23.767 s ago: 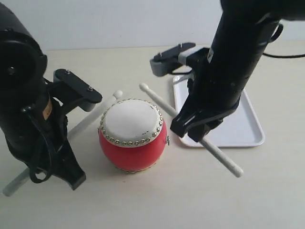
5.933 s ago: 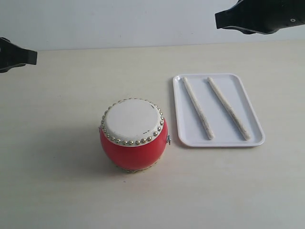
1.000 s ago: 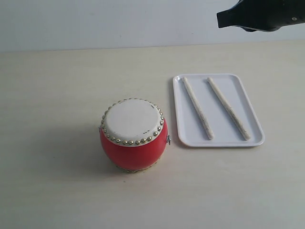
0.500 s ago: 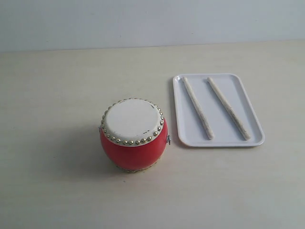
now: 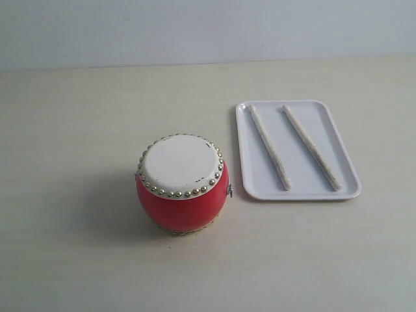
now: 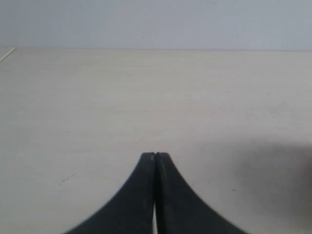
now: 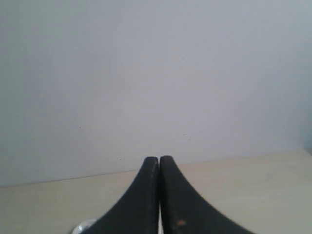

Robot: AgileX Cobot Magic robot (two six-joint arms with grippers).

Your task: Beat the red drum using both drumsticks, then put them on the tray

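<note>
The red drum [image 5: 182,184] stands upright near the middle of the table, its off-white skin facing up. To its right lies the white tray [image 5: 257,188], and both drumsticks rest inside it: one [image 5: 270,147] nearer the drum, the other [image 5: 312,147] beside it, roughly parallel. Neither arm shows in the exterior view. My left gripper [image 6: 155,155] is shut with nothing in it, above bare table. My right gripper [image 7: 159,159] is shut and empty too, facing the back wall.
The pale tabletop [image 5: 78,130] stretches around the drum and tray, ending at a light wall [image 5: 195,32] behind. A small white rounded edge [image 7: 83,226] peeks beside the right gripper's fingers.
The right arm, at the top right corner earlier, has left the exterior view. Drum, tray and sticks have not moved.
</note>
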